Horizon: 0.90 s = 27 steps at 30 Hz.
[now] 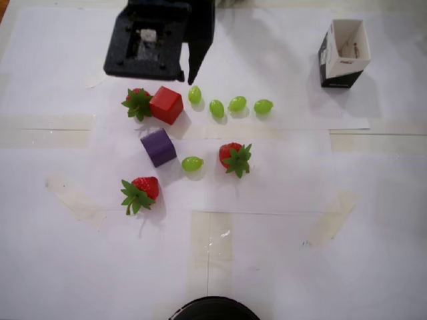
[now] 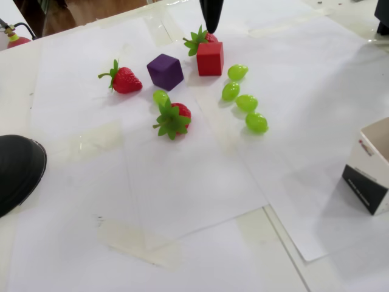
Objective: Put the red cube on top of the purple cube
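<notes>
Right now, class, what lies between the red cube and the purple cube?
Nothing: in the overhead view only bare white paper separates the red cube from the purple cube. The fixed view shows the same small gap.

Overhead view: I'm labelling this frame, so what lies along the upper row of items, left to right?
Strawberry → red cube → four green grapes.
</notes>
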{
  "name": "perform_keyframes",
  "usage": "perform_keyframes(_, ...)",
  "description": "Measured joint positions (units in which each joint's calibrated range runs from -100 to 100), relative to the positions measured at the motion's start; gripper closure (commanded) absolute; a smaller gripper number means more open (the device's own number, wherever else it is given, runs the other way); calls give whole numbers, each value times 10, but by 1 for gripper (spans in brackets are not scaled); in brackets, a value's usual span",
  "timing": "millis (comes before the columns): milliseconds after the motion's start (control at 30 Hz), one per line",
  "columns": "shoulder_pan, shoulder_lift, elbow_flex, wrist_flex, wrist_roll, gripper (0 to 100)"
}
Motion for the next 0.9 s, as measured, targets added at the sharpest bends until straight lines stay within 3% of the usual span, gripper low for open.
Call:
perform_keyframes(333, 1, 20, 5, -24, -4, 81)
perform_keyframes(900, 15, 29, 75, -68, -33, 79)
